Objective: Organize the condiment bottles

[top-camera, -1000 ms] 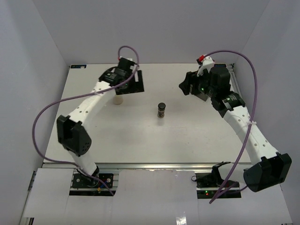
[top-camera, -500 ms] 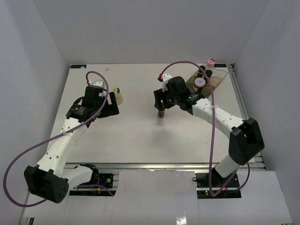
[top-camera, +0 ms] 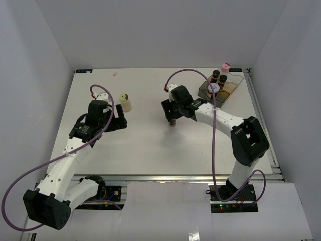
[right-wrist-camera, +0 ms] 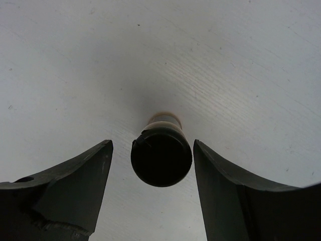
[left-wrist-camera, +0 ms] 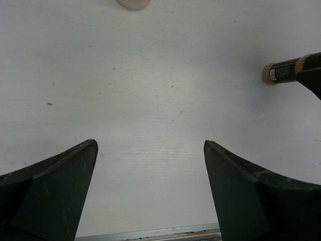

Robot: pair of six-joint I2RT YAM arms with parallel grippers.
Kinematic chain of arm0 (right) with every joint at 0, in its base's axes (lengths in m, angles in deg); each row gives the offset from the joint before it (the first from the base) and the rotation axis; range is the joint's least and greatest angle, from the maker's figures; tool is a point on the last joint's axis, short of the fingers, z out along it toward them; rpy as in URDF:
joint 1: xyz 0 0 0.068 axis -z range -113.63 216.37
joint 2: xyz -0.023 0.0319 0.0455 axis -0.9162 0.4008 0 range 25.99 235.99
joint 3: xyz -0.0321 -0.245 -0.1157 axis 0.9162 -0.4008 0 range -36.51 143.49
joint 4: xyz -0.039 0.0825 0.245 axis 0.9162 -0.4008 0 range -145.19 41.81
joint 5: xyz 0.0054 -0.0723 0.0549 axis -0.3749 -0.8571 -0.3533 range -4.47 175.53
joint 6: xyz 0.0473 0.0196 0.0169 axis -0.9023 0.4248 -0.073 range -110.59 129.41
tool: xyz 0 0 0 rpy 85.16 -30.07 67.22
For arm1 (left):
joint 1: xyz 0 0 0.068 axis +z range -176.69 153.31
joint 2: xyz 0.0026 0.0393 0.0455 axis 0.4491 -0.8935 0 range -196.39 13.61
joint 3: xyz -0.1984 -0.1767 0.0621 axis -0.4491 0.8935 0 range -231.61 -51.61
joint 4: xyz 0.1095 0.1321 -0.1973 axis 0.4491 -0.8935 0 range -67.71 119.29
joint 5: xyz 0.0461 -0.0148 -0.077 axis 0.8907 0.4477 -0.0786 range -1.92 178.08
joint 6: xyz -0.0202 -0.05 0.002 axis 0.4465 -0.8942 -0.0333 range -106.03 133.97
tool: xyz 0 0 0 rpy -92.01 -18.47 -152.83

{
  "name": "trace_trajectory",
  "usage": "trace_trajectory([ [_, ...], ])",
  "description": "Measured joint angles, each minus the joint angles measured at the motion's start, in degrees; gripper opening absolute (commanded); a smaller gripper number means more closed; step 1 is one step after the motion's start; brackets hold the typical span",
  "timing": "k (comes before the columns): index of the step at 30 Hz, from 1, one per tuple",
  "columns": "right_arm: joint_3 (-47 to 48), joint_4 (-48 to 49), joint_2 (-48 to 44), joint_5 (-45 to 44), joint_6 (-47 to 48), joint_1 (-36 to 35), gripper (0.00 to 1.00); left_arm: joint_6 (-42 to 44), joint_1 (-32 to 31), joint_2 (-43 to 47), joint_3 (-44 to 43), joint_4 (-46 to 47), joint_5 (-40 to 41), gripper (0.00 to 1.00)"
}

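Clearance around the dark bottle (top-camera: 172, 122) is wide on every side. It stands upright near the middle of the table (top-camera: 150, 150), well apart from the side walls (top-camera: 45, 75) and from the metal rail (left-wrist-camera: 150, 233) at the near edge.

The right gripper (top-camera: 171, 116) hangs directly over this bottle. In the right wrist view its fingers (right-wrist-camera: 85, 181) flank the round black cap (right-wrist-camera: 161, 155) with a gap on each side, apart and not clamped.

The left gripper (top-camera: 120, 120) is spread wide over bare table and holds nothing. The cream bottle (top-camera: 125, 102), with its pale yellow cap, stands just beyond it.

The dark bottle's brown body carries a small white label patch (left-wrist-camera: 273, 74); its print is too small to read.

At the right rear, the amber-tinted tray (top-camera: 234, 89) holds two black-capped bottles (top-camera: 219, 77) and one pale-capped bottle (top-camera: 214, 88). A pink-capped bottle (top-camera: 225, 68) stands at the tray's far end; whether it is inside cannot be told.
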Motion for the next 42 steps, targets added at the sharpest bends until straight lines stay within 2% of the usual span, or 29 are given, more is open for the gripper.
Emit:
trace_trajectory([
  [3,0.0,0.0,1.1,-0.8,0.1,-0.4,0.64,0.0,0.0,0.0,1.8,0.5,0.1,0.98],
  [7,0.0,0.0,1.6,-1.8,0.1,-0.5,0.43,0.0,0.0,0.5,3.6,1.6,0.6,0.98],
  [12,0.0,0.0,1.7,-3.9,0.0,-0.5,0.26,0.0,0.0,1.4,5.5,2.6,1.3,0.98],
  [14,0.1,-0.1,1.7,-5.3,0.0,-0.4,0.15,0.0,0.0,1.6,5.9,2.7,1.3,0.98],
  [16,0.5,-0.8,1.7,-6.6,0.3,-0.1,0.08,0.0,0.0,1.8,6.0,2.9,1.3,0.98],
  [21,5.5,-5.8,1.6,-8.2,1.3,4.8,0.08,0.1,0.0,2.9,6.8,3.6,1.2,0.98],
  [32,23.6,-11.5,-1.7,-10.6,1.9,31.2,0.08,0.2,0.0,4.6,7.9,5.1,-1.6,0.98],
  [38,27.9,-11.6,-0.4,-11.5,2.0,37.3,0.08,0.2,0.0,4.2,8.2,5.5,-2.7,0.98],
  [42,30.0,-10.9,4.4,-10.4,1.9,40.8,0.08,0.2,-0.2,4.2,8.6,5.5,-3.0,0.98],
])
